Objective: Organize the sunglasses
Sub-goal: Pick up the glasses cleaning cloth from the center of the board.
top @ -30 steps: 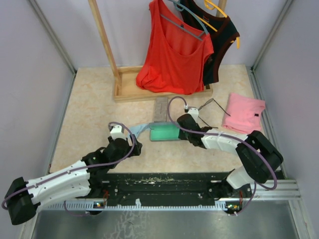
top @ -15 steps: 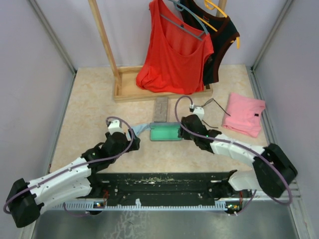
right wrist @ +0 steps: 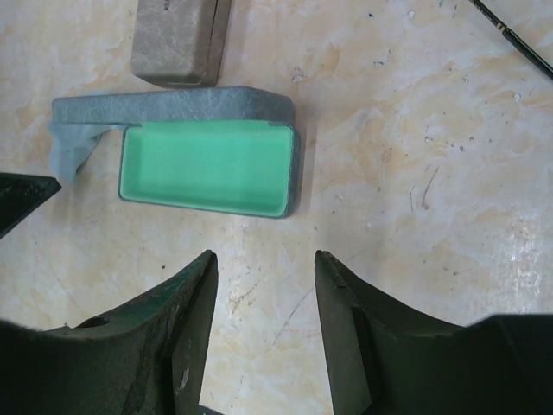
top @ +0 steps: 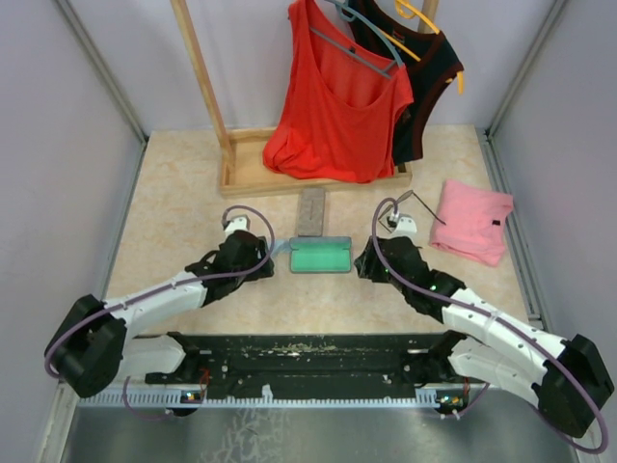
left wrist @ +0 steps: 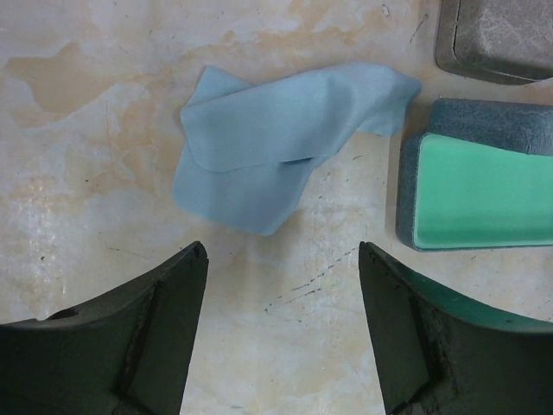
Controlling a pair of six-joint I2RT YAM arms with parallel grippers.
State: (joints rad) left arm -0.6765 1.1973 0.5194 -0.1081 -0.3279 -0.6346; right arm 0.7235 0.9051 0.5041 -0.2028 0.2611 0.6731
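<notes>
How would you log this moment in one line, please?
left gripper: open, empty, near blue cloth | right gripper: open, empty, near open case | sunglasses: outside case

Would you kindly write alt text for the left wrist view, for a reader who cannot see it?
A crumpled light blue wiping cloth lies on the beige mottled tabletop, just beyond the open, empty left gripper. To its right sits an open grey glasses case with green lining, with a grey stone block behind.
</notes>
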